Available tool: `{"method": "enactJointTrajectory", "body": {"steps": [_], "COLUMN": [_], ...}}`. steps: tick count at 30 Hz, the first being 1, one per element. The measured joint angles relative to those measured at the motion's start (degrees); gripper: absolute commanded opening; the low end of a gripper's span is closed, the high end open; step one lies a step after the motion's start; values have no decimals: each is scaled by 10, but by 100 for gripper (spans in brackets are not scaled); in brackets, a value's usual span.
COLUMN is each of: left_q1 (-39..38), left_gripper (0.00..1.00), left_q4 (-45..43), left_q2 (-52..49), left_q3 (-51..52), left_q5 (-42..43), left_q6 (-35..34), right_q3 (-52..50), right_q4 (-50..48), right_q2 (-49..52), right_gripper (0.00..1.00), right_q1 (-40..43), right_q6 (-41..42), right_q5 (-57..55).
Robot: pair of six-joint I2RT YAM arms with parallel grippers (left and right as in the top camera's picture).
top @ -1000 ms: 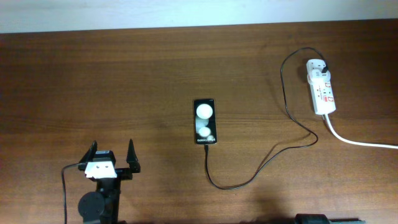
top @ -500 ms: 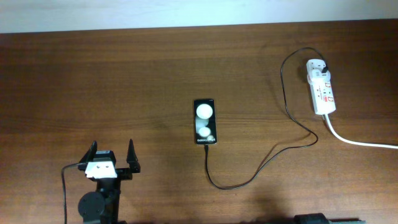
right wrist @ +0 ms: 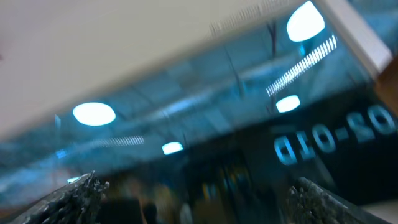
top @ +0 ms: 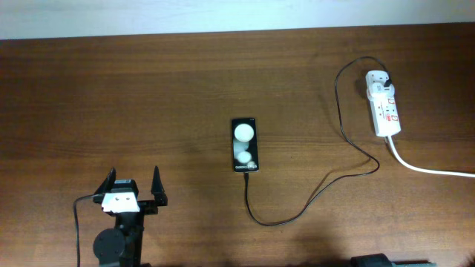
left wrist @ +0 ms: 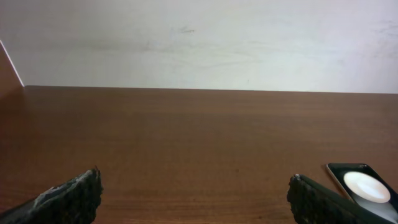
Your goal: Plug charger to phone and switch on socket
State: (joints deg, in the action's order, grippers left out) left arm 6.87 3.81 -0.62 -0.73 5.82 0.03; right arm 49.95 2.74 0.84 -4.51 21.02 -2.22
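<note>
The black phone [top: 246, 144] lies flat mid-table, its glossy face showing two white round spots. The charger [top: 297, 215], a thin black cable, runs from the phone's near end in a loop to the white socket [top: 384, 104] at the far right, where a black plug sits in its far end. My left gripper [top: 134, 191] is at the near left, open and empty. In the left wrist view the phone [left wrist: 364, 186] lies past the right fingertip [left wrist: 314, 200]. In its own blurred view my right gripper [right wrist: 196, 199] is open, empty and turned away from the table.
The socket's thick white cord [top: 430, 169] trails off the right edge. The brown table [top: 148, 89] ends at a pale wall [left wrist: 199, 43] along the far side. A dark part of the right arm [top: 378, 261] shows at the bottom edge.
</note>
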Motion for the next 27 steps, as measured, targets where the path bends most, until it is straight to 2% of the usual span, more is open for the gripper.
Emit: {"method": "enactJointTrajectory", "body": {"steps": [6, 13, 17, 20, 27], "left_q1": [0, 0, 0, 0, 0], "left_gripper": [99, 99, 99, 99, 99], "left_q4": [0, 0, 0, 0, 0], "left_q2": [0, 0, 0, 0, 0], "left_q3": [0, 0, 0, 0, 0], "left_q5": [0, 0, 0, 0, 0], "left_q6": [0, 0, 0, 0, 0], "right_q3": [-217, -396, -441, -456, -455], "right_q4": [-3, -3, -2, 105, 106], "right_q2": [0, 0, 0, 2, 2], "right_gripper": [99, 99, 99, 99, 99], "right_q1": [0, 0, 0, 0, 0], "right_q6": [0, 0, 0, 0, 0], "right_q5": [-10, -10, -10, -10, -10]}}
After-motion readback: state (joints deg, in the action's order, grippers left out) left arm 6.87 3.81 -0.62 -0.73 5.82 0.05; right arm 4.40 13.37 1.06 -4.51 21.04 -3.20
